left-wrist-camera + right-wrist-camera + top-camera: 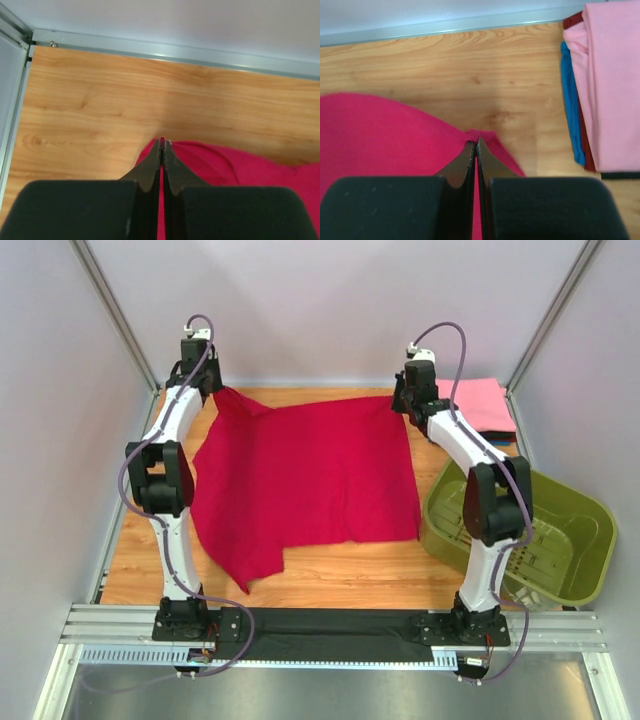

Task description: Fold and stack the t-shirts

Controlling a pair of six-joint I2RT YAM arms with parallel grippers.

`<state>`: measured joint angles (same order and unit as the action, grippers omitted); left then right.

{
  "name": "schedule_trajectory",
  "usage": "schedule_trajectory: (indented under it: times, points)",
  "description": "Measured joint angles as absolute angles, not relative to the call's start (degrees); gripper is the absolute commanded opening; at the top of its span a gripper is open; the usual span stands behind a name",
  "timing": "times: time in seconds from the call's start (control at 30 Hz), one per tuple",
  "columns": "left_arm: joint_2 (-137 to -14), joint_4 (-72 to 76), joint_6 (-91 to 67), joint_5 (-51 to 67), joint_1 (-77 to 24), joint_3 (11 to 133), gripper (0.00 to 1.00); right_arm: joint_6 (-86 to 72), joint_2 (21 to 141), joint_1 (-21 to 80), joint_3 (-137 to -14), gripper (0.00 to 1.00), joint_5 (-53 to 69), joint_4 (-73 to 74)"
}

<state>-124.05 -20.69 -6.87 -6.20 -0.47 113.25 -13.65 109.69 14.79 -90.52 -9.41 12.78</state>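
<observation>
A crimson-red t-shirt (pixel 305 475) is spread over the wooden table, its far edge lifted at both corners. My left gripper (pixel 214 388) is shut on the far left corner of the red t-shirt (pixel 225 162), with cloth pinched between the fingertips (pixel 162 141). My right gripper (pixel 402 400) is shut on the far right corner of the same shirt (pixel 380 135), cloth showing between its fingertips (pixel 476 141). A stack of folded t-shirts (pixel 480 405), pink on top (pixel 612 80) with blue (pixel 570 95), dark red and black edges beneath, lies at the far right.
An olive-green plastic basket (pixel 585 540) stands at the right, beside the right arm. Metal frame rails run along the table's far edge (pixel 165 50) and sides. A black cloth strip (pixel 330 625) lies along the near edge between the arm bases.
</observation>
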Motion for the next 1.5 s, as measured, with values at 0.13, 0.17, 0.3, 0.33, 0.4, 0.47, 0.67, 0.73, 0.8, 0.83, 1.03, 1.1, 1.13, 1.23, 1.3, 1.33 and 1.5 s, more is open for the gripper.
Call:
schedule_trajectory:
  times: [0.13,0.17,0.3,0.33,0.4,0.47,0.67,0.73,0.8,0.83,1.03,1.1,1.13,1.23,1.3,1.33,1.5]
  points:
    - [-129.8,-19.1,-8.4,-3.6,1.8,119.5,0.0,-13.7,118.9,13.6,-100.8,0.0,-8.0,13.2]
    - [-130.4,-18.8,-8.9,-3.0,2.2,120.3,0.0,-13.7,121.0,13.3,-103.5,0.0,-7.6,13.7]
    - [-132.5,-17.1,-11.0,-0.6,3.5,123.4,0.0,-13.8,127.4,12.7,-112.8,0.0,-6.3,14.1]
    - [-132.6,-16.9,-11.6,-0.2,3.6,123.6,0.0,-13.9,128.7,12.5,-114.6,0.0,-6.0,14.1]
    - [-132.6,-16.9,-12.7,0.4,3.6,123.9,0.0,-14.2,130.8,12.2,-117.4,0.0,-5.5,14.1]
    - [-132.6,-17.2,-13.8,1.0,3.4,124.3,0.0,-14.4,132.2,11.9,-119.4,0.0,-5.2,14.2]
    - [-132.5,-21.0,-16.5,-0.7,2.3,123.9,0.0,-15.2,135.1,10.9,-122.5,0.0,-4.6,14.5]
    - [-132.0,-23.5,-18.4,-2.2,1.7,123.0,0.0,-15.5,135.4,10.3,-122.7,0.0,-4.1,14.9]
    - [-131.8,-27.3,-20.5,-3.9,1.2,123.0,0.0,-15.6,135.7,9.8,-122.8,0.0,-3.9,15.4]
    - [-131.5,-29.8,-21.7,-4.9,0.8,123.0,0.0,-15.6,135.8,9.5,-122.8,0.0,-3.8,15.7]
    - [-128.8,-42.2,-24.7,-10.4,-0.1,123.0,0.0,-15.4,135.8,8.1,-122.8,0.0,-3.4,17.1]
    - [-127.8,-45.3,-25.2,-11.5,-0.1,123.0,0.0,-15.2,135.8,7.9,-122.8,0.0,-3.4,17.5]
    - [-127.2,-46.7,-25.5,-12.0,-0.1,123.0,0.0,-15.1,135.8,7.8,-122.8,0.0,-3.4,17.7]
    - [-125.6,-51.0,-25.9,-12.7,0.0,123.0,0.0,-14.9,135.8,7.8,-122.8,0.0,-3.1,18.0]
    - [-124.9,-53.3,-26.1,-13.2,0.1,123.0,0.0,-14.9,135.8,7.9,-122.8,0.0,-2.7,18.2]
    - [-124.7,-54.3,-26.3,-13.3,0.1,123.0,0.0,-14.8,135.8,7.9,-122.7,0.0,-2.6,18.2]
    - [-124.2,-57.5,-27.0,-13.2,0.0,120.7,0.0,-13.2,135.6,8.5,-120.2,0.0,-2.6,18.8]
